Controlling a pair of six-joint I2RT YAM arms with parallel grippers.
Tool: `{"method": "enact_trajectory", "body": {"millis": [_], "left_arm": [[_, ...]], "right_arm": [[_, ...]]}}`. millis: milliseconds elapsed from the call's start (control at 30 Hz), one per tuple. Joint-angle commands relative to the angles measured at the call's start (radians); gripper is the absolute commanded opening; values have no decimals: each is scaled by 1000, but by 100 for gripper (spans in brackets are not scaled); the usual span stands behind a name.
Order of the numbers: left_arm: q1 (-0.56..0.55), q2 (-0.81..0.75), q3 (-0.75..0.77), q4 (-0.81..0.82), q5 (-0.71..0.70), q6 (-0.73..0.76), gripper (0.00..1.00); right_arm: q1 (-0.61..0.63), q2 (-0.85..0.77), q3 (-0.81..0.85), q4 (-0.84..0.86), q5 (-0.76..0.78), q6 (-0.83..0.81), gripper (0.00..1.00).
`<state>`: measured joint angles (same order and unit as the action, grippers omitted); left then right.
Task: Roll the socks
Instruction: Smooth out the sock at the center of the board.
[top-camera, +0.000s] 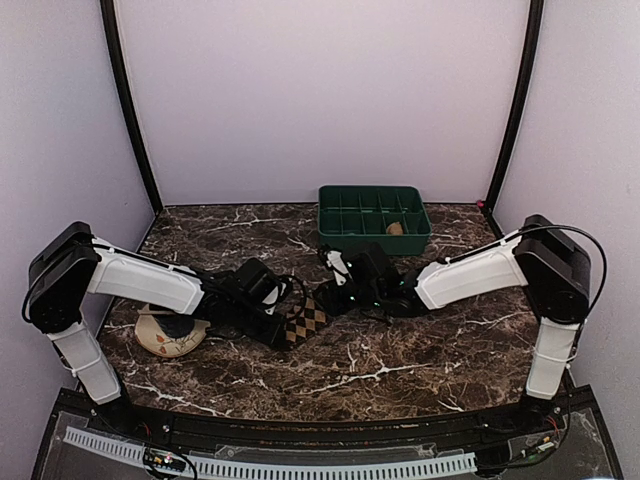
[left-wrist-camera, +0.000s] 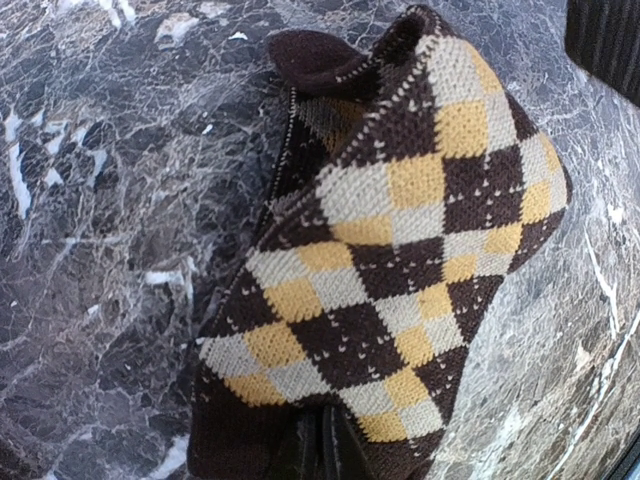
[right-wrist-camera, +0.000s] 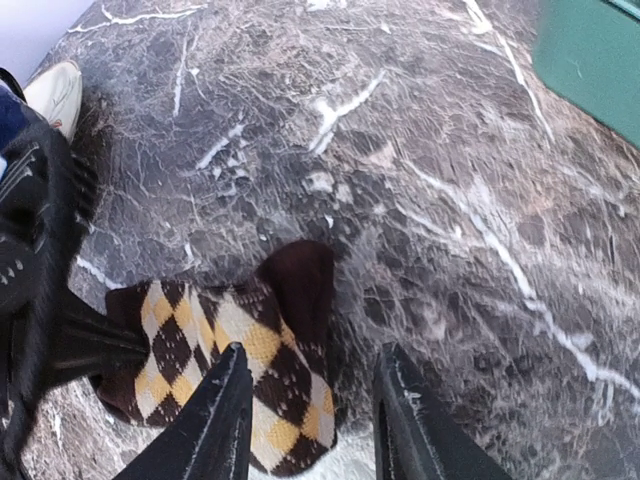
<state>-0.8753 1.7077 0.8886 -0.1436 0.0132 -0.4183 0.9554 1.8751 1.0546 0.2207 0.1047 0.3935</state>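
A diamond-check sock (top-camera: 309, 319) in brown, cream and yellow lies folded on the marble table. It fills the left wrist view (left-wrist-camera: 400, 260). My left gripper (top-camera: 288, 328) is shut on its dark near edge, with the fingers (left-wrist-camera: 325, 452) pinched together on top of the fabric. My right gripper (top-camera: 328, 296) is open just above the sock's other end (right-wrist-camera: 250, 350). Its left fingertip (right-wrist-camera: 232, 400) is over the check pattern and its right fingertip (right-wrist-camera: 400, 400) is over bare marble. A small tan-brown lump (top-camera: 396, 228), apparently the plain sock, lies in the green tray.
The green compartment tray (top-camera: 372, 196) stands at the back middle, and its corner shows in the right wrist view (right-wrist-camera: 590, 50). A cream dish with orange marks (top-camera: 165, 338) sits under the left arm. The enclosure walls stand on three sides.
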Motion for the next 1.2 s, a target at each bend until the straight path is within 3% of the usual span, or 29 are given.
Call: {"method": "enact_trajectory", "body": {"millis": [0,367,833,1167], "left_arm": [[-5,26,-6,-129,-16,14,6],[-7,21,7,-137,-16,16,6],[-10,-7,1,-178,-31,5,6],[-11,-30,-15,-179,-40,2,6]], "right_arm": [[-5,52,45,-15,-21,-28,38],[-4,154,91,-74,-8,-54,37],[-9,270,200,-235,228,-50,36],[-18,154,122,-166,211,-56,36]]}}
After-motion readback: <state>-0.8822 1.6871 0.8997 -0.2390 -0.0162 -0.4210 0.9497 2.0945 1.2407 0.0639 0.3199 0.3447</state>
